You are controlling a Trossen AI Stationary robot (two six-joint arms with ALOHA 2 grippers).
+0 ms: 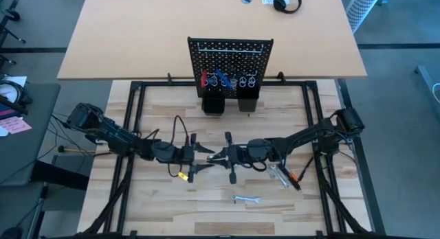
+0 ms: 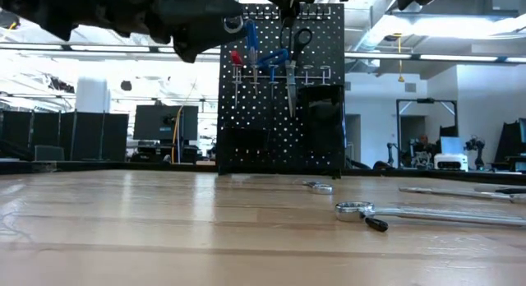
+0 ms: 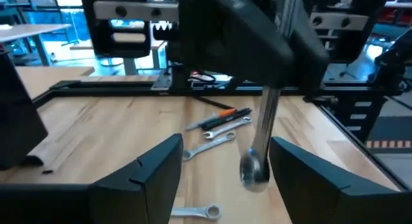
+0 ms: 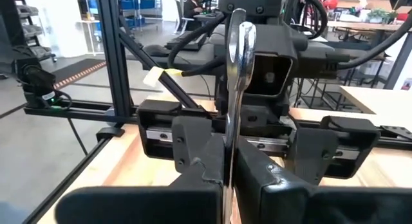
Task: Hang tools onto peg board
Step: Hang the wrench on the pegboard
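Wooden tabletop, mid-handover: right gripper point(image 1: 221, 156) clamps a silver wrench point(image 4: 235, 89) at table centre; left gripper point(image 1: 203, 156) stands open beside it. Next, judged: carry toward peg board point(image 1: 230, 64) at twelve o'clock.

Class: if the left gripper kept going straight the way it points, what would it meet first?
Most likely the silver wrench held upright by the right gripper; it stands between the left gripper's open fingers. Depth unclear.

The worktop point(image 2: 164, 228) is pale wood with a smooth, faintly shiny grain. The wrench point(image 4: 235, 89) is polished, glossy metal. The peg board point(image 2: 281, 89) is matt black perforated metal, and the fingers point(image 3: 154, 179) look like matt dark plastic
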